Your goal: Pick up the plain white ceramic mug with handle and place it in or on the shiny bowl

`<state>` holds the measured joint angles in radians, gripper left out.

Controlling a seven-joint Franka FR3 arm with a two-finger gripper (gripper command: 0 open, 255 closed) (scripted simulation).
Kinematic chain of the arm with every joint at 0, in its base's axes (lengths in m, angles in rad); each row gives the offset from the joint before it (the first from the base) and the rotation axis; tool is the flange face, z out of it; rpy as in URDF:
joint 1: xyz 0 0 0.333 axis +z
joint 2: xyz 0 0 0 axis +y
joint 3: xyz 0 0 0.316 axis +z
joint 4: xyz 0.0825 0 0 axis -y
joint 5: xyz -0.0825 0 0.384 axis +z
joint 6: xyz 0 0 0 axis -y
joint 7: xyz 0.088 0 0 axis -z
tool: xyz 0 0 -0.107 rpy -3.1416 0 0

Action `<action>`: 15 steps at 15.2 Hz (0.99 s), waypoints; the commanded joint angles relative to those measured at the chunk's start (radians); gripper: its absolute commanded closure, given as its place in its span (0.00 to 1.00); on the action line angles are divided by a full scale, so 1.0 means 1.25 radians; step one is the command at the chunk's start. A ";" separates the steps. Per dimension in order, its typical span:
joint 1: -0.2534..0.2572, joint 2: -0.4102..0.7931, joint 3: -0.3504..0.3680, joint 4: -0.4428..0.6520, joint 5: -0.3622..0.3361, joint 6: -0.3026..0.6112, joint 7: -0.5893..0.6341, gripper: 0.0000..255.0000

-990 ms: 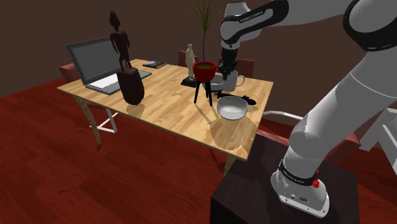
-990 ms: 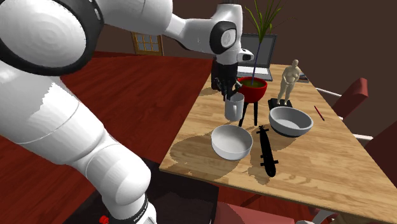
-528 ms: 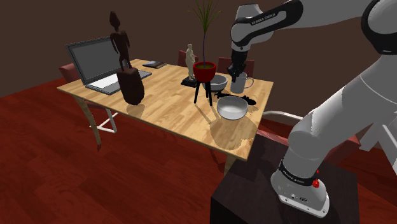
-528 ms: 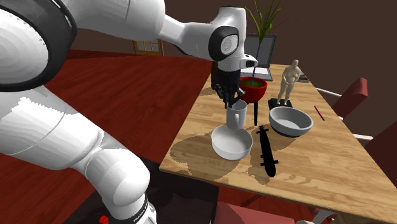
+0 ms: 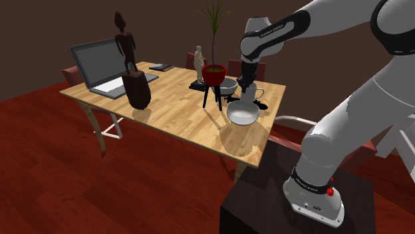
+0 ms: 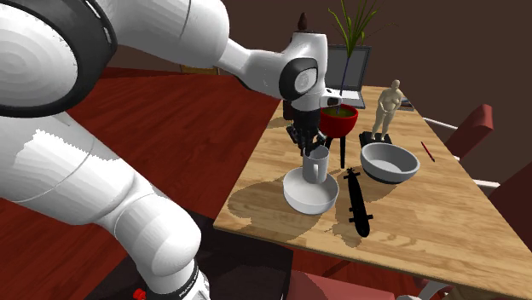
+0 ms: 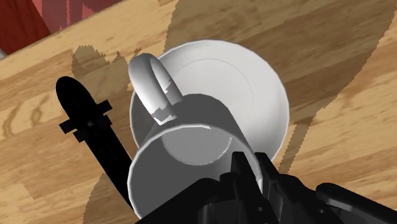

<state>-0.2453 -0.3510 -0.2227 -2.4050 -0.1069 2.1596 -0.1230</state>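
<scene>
The jaws pinch the white mug (image 6: pixel 315 164) by its rim, low over the pale bowl (image 6: pixel 294 198) near the table (image 6: pixel 426 213) edge. If they let go off-centre (the handle juts sideways), it may tip out.

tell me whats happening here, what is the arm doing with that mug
The white robot arm has its black pincer shut on the rim of a white mug. It holds the mug opening-up right over the pale bowl near the edge of the wooden table. In the wrist view the mug hangs over that bowl's inside. I cannot tell whether its base touches the bowl. The placing is not yet done. A grey bowl sits further along the table.
</scene>
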 commanded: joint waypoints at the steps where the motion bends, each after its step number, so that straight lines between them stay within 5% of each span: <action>1: 0.000 0.006 -0.001 -0.018 0.000 0.024 0.002 1.00; 8: 0.001 0.045 -0.008 -0.068 0.001 0.114 -0.001 1.00; 15: 0.001 0.045 -0.008 -0.068 0.001 0.114 -0.001 1.00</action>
<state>-0.2445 -0.2943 -0.2327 -2.4902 -0.1053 2.3014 -0.1236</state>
